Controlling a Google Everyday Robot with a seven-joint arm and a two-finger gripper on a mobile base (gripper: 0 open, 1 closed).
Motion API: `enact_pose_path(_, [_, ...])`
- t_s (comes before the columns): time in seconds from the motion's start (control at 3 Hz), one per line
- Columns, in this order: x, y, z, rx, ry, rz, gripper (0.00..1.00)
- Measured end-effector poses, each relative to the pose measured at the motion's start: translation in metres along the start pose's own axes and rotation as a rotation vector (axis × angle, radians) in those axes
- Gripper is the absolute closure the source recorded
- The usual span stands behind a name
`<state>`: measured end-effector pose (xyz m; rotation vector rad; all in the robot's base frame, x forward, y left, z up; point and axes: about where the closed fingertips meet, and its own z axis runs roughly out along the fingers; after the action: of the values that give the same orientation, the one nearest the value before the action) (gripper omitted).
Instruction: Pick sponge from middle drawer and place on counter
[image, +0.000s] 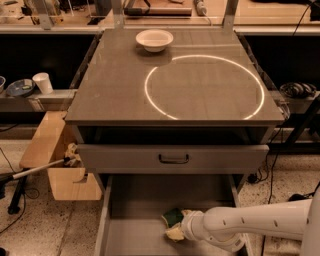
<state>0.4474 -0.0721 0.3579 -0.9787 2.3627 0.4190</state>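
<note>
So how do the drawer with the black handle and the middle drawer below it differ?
The drawer with the black handle shows only its grey front; the middle drawer is pulled far out, floor exposed. The handled drawer's inside is hidden; the middle drawer holds the sponge, with the gripper right at it. Both are grey and wide.

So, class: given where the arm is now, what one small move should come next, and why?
Probably a short straight lift, if the sponge is held: the gripper is at the sponge, low on the middle drawer floor, and the counter lies well above.
</note>
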Motion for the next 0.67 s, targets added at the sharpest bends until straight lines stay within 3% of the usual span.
enact_pose_path(0.67, [-0.015, -0.003, -0.032, 0.002, -0.036, -0.012, 1.0])
